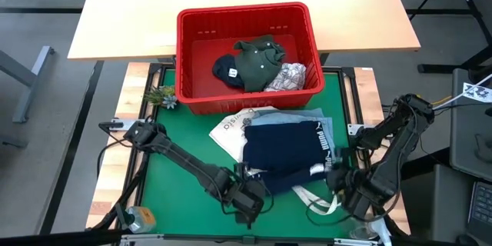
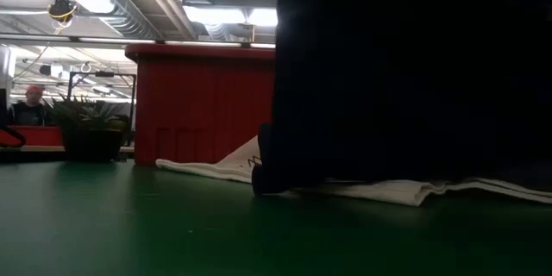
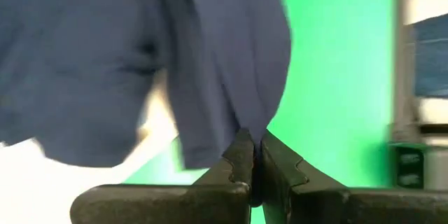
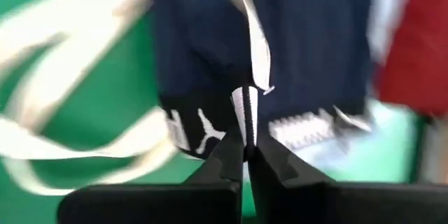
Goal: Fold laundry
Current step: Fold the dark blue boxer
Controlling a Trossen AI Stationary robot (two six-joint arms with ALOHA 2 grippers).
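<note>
Both pincers, left pincer [image 1: 247, 200] and right pincer [image 1: 338, 178], pinch the navy garment [image 1: 286, 147] at its near edge, apparently to lift and fold it over the green surface [image 1: 173, 192].

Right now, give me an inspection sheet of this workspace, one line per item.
Surface: green mat on a wooden table, bare at the left.
Job's things: navy garment lying over light blue denim and partly over a white tote bag; olive green garment, another navy piece and a white printed one in the red basket.
Clutter: small plant beside the basket.
Grippers: left gripper shut on the navy garment's near edge; right gripper shut on its waistband.
Cables: wires along the left arm's base and near the right arm.
Surroundings: second table behind; a person far off in the low view.
</note>
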